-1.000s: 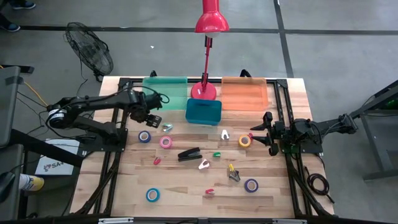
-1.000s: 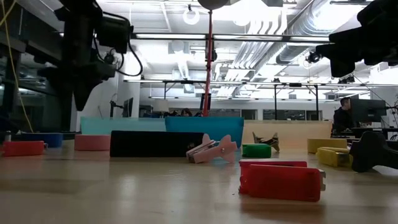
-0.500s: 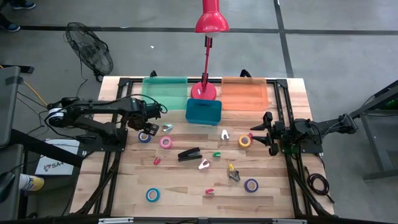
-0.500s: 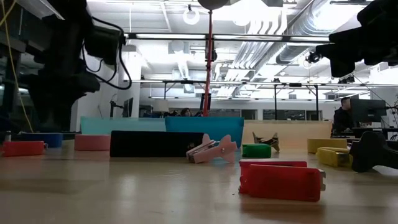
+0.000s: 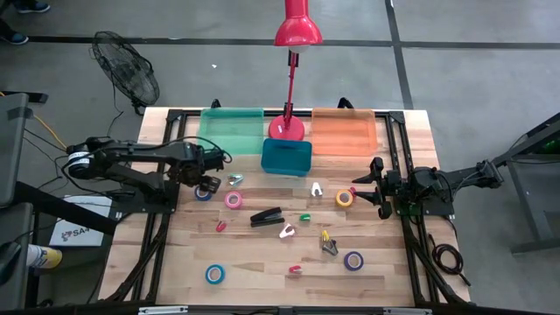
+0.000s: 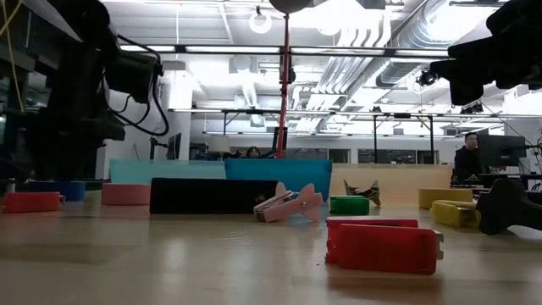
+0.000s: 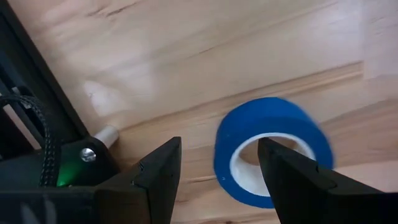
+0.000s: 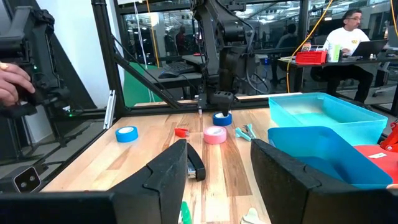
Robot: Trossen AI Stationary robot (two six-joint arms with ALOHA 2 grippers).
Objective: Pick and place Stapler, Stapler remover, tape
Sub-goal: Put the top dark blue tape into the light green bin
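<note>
A blue tape roll [image 5: 203, 192] lies flat on the table's left part. My left gripper [image 5: 206, 182] hangs just above it, pointing down and open. In the left wrist view one finger [image 7: 292, 177] stands over the hole of the blue roll [image 7: 270, 152] and the other [image 7: 155, 177] outside its wall. The black stapler [image 5: 266, 216] lies mid-table. A pink roll [image 5: 233, 199], a yellow roll [image 5: 344, 198], a purple roll [image 5: 353, 260] and another blue roll [image 5: 214, 274] lie flat. Small stapler removers, such as a white one [image 5: 316, 187] and a pink one [image 5: 287, 231], are scattered about. My right gripper [image 5: 372, 184] waits open at the right edge.
At the far edge stand a green tray [image 5: 232, 129], an orange tray [image 5: 344, 131], a teal bin [image 5: 286, 156] and a red lamp's base [image 5: 287, 129]. Black frame rails [image 5: 162, 210] run along both table sides. People sit in the room beyond the table [image 8: 348, 31].
My left gripper has come down and toward the table's near-left, from near the green tray to just above the blue tape roll, keeping its fingers apart. The roll has stayed in place.
</note>
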